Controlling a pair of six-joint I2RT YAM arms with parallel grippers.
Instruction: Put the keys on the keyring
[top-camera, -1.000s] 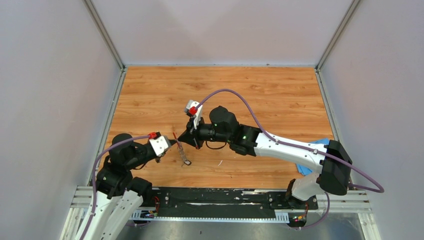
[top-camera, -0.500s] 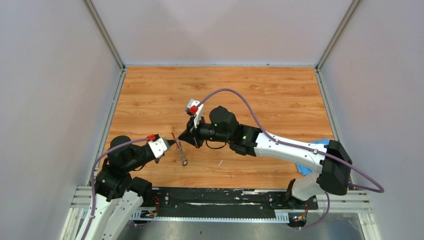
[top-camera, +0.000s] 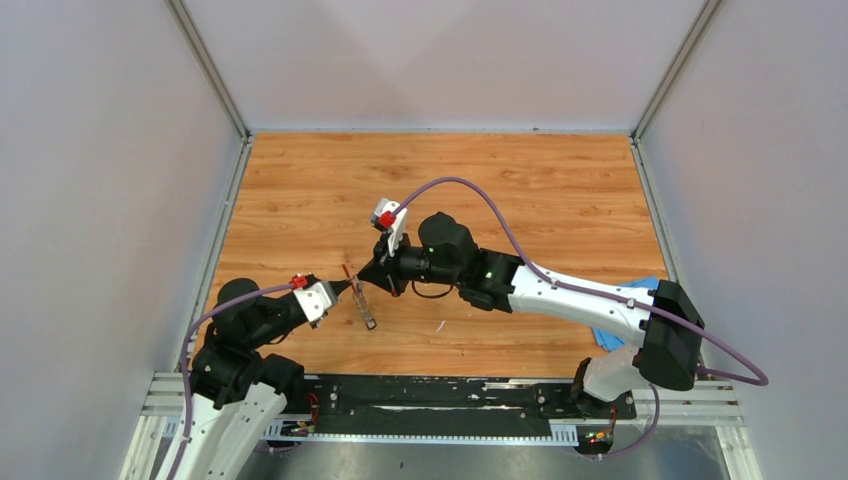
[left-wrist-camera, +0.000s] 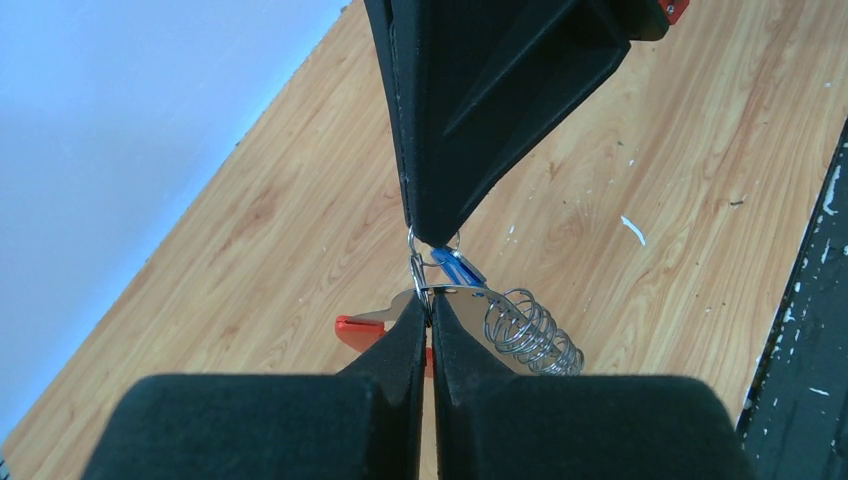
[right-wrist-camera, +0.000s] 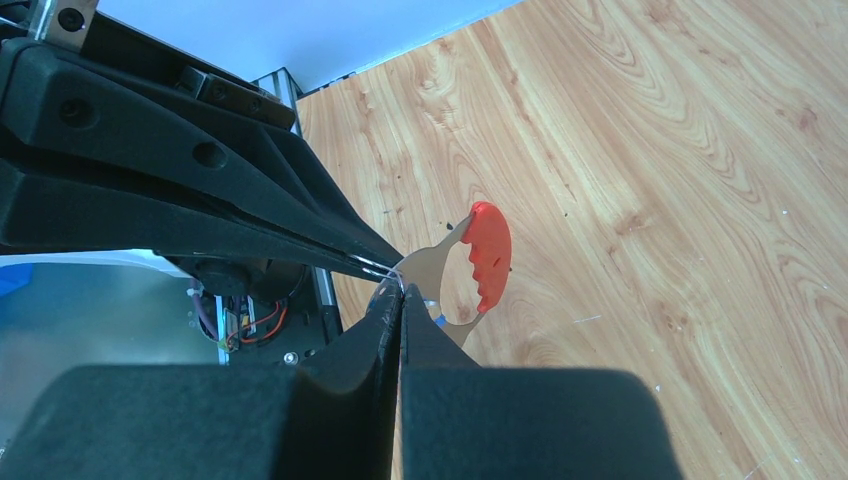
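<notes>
Both grippers meet tip to tip above the near-left floor. My left gripper (left-wrist-camera: 430, 312) (top-camera: 347, 287) is shut on the keyring (left-wrist-camera: 500, 320), a flat metal piece with a red grip (left-wrist-camera: 357, 329) and a wire coil (left-wrist-camera: 527, 337), pinching it at a thin wire loop. My right gripper (right-wrist-camera: 400, 292) (top-camera: 362, 283) is shut from the opposite side at the top of that loop. A key with a blue head (left-wrist-camera: 458, 268) hangs right under its tips. In the right wrist view the red grip (right-wrist-camera: 490, 255) stands just past the tips. The keyring (top-camera: 366, 311) dangles between the arms.
A blue cloth (top-camera: 607, 337) lies at the near right, partly hidden behind the right arm. A black rail (top-camera: 430, 392) runs along the near edge. Grey walls close in the wooden floor (top-camera: 450, 180) on three sides.
The left arm's wrist has drawn slightly back toward the near left. Both grippers have stayed shut and the keyring hangs in nearly the same place.
</notes>
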